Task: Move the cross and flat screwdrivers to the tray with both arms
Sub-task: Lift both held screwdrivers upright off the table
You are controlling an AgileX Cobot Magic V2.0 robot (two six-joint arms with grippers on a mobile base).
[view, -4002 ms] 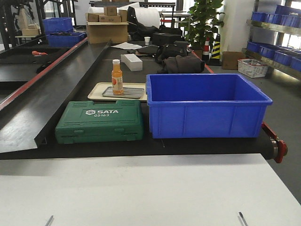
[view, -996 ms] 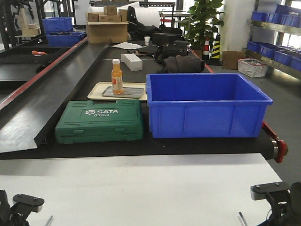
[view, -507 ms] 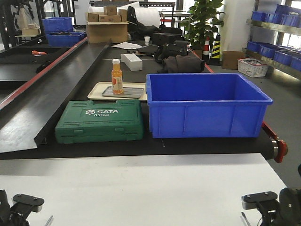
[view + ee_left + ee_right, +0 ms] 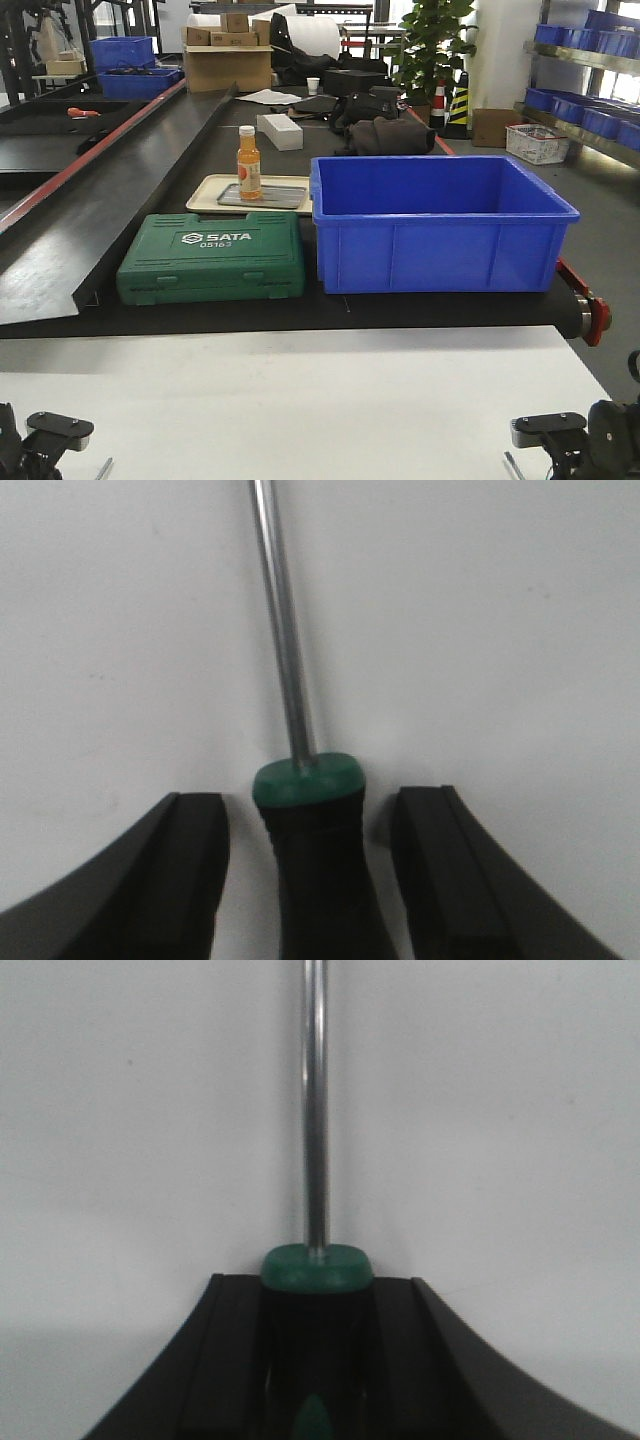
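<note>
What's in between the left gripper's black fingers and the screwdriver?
Only bare white table. The left wrist view shows a narrow gap of it on each side of the screwdriver, between its handle and the left gripper's fingers.

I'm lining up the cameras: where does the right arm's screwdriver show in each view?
Front: right screwdriver, shaft tip only, bottom edge, right side.
Left wrist: not in it; that is the left screwdriver.
Right wrist: centre, shaft pointing up.
Shared landmark: the white table.

Left screwdriver (image 4: 312, 865), right screwdriver (image 4: 316, 1160), flat on table (image 4: 300, 400); grey tray (image 4: 281, 197) beyond
</note>
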